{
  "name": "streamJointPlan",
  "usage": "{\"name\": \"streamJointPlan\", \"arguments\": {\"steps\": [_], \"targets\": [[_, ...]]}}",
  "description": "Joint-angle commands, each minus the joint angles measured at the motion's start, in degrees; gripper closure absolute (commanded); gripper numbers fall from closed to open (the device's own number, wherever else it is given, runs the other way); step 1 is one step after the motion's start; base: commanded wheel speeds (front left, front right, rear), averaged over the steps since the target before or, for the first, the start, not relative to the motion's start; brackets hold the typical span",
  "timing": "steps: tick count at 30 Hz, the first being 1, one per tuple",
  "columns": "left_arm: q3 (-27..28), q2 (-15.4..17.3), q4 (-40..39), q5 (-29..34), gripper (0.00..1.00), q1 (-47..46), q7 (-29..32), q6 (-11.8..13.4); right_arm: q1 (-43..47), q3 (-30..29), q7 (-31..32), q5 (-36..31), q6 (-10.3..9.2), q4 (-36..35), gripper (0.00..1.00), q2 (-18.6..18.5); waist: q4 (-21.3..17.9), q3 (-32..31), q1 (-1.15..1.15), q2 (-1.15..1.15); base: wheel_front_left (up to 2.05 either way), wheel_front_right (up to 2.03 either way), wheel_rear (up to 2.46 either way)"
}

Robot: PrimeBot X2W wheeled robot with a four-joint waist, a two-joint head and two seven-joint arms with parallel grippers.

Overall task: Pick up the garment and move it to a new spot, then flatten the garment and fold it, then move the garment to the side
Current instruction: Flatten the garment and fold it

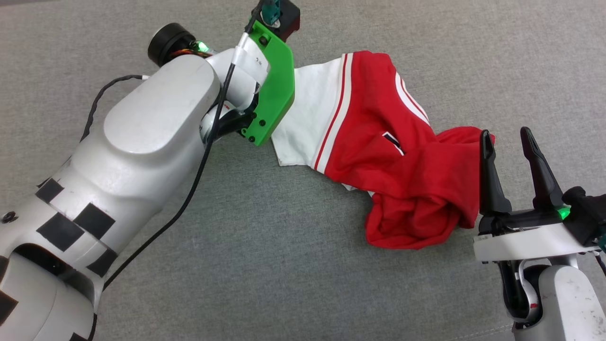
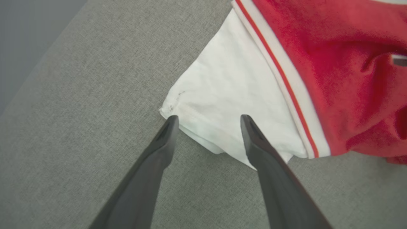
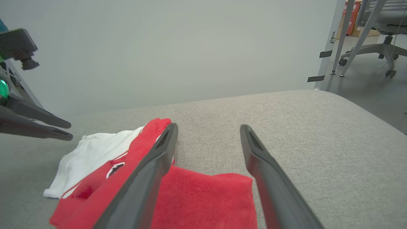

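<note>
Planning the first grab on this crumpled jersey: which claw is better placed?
Probably the left. The left claw is open, its tips straddling the white sleeve edge of the jersey. The right claw, also open, points along the red cloth, not down at it.

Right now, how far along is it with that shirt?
Nothing looks done: the garment lies crumpled on the grey cushion. In hand: the left hand, open, hangs over the white sleeve; the right hand, open, sits by the red bunch; neither grips. Left: lifting, moving, flattening, folding, setting aside.

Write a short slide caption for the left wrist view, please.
Open left gripper pointing at the white sleeve of the red garment, on a grey fabric surface.
</note>
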Motion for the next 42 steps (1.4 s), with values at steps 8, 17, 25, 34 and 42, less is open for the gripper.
{"name": "streamJointPlan", "arguments": {"steps": [8, 17, 25, 34, 42], "targets": [[-10.57, 2.72, 2.44, -5.92, 0.0, -1.65, 3.0, -0.15, -2.24, 0.55, -0.27, 1.06, -0.03, -0.21, 0.0, -0.1, -3.15, 3.8, -0.01, 0.0, 0.0, 0.0, 0.0], [-14.63, 4.52, 0.09, -4.05, 1.0, 0.64, 7.16, -0.15, -3.15, 0.62, -0.27, 0.95, -0.03, -0.09, 0.0, -0.1, -3.03, 4.77, -0.01, 0.0, 0.0, 0.0, 0.0], [-14.69, 4.03, -1.62, -1.61, 1.0, -0.83, -2.56, -0.15, -2.63, 0.54, -0.27, -0.05, -0.03, 0.35, 0.0, -0.1, -1.35, 1.97, -0.01, 0.0, 0.0, 0.0, 0.0], [-13.5, 8.41, -7.22, -3.52, 1.0, -0.01, -22.44, -0.15, 1.15, -1.55, -0.27, -1.86, -0.03, 0.52, 0.0, -0.1, 3.91, -4.96, -0.01, 0.0, 0.0, 0.0, 0.0], [-9.85, 17.92, -13.95, -6.06, 1.0, 7.72, -29.55, 5.03, 3.06, -2.09, -0.27, -2.47, -0.03, 0.41, 0.0, -0.1, 7.58, -8.05, -0.01, 0.0, 0.0, 0.0, 0.0]]}}
